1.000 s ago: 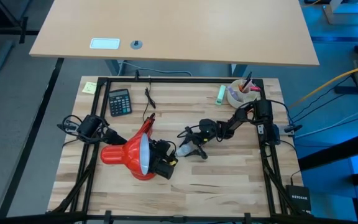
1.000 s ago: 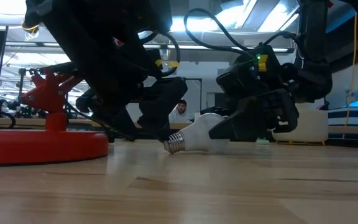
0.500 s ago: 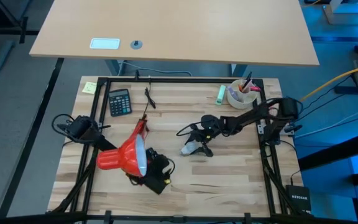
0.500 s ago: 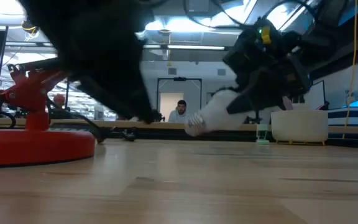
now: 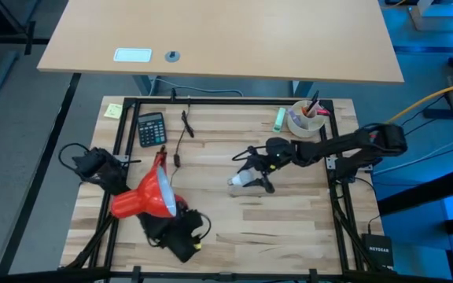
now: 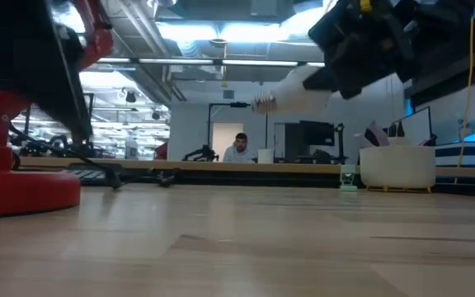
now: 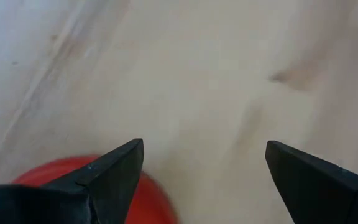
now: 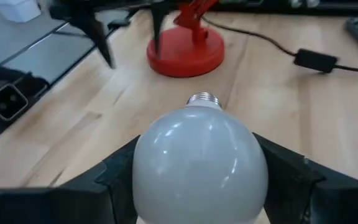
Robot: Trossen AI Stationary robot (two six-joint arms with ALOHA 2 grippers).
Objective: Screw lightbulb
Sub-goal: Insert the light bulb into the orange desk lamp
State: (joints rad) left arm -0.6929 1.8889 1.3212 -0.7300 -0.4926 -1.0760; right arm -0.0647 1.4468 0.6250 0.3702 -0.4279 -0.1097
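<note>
Lightbulb [image 5: 242,180] first: it is up off the wooden table [image 5: 289,228], pinched between the two dark fingers of the right gripper [image 5: 259,174] near the middle of the tabletop. From table height the bulb [image 6: 299,91] hangs well above the boards, lying roughly level, its silvery screw base pointing away from the gripper [image 6: 361,49] toward the lamp's side. Looking past the right arm's fingers [image 8: 114,177], the rounded glass [image 8: 199,163] fills the gap between them, so those jaws are closed on it, with the threaded base aimed at the red lamp's round foot [image 8: 185,50] farther off.

The red desk lamp [image 5: 144,199] sits on the left half of the table, its cone-shaped shade facing the bulb, well apart from it. The left gripper [image 5: 181,236] is low beside the shade, near the front edge. Its own camera shows its jaws spread wide, bare wood between the fingers [image 7: 114,171] and a bit of red at one side.

A calculator [image 5: 151,128] and a cup [image 5: 303,118] of pens stand along the far edge.
</note>
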